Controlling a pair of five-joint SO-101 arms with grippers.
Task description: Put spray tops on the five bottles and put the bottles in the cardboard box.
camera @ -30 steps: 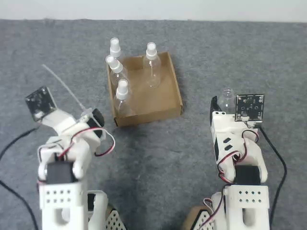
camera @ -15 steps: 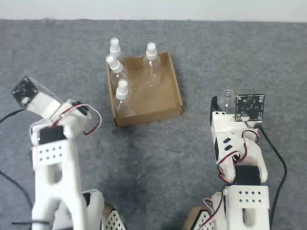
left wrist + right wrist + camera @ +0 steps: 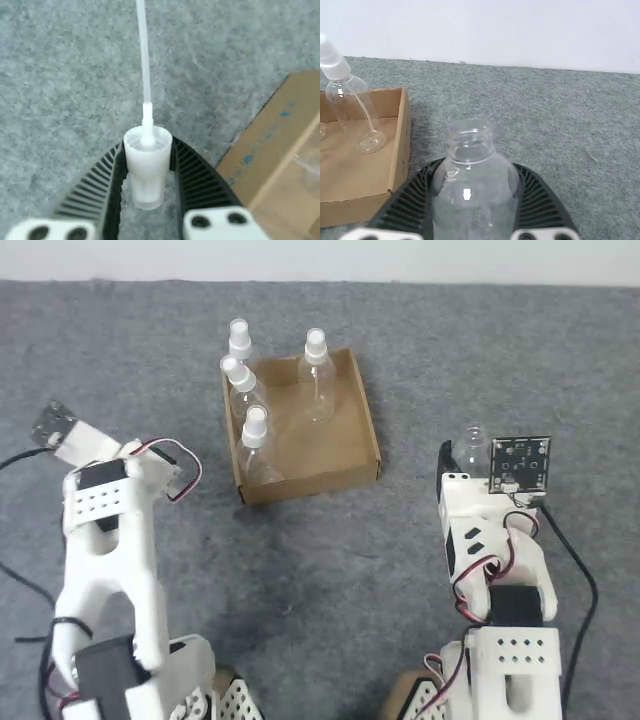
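Likely light and crushable: gripped bottle point(image 3: 469, 150) below its neck in right gripper point(image 3: 476, 172), pinched spray top point(image 3: 146, 172) by collar in left gripper point(image 3: 146, 150).

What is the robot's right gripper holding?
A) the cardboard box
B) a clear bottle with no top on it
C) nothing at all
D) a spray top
B: the right gripper is shut around a clear bottle whose neck is open and bare.

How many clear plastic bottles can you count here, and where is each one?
5. Four spray-topped bottles stand in the brown cardboard box; the fifth bottle, uncapped, is held by the right gripper. None seems hidden.
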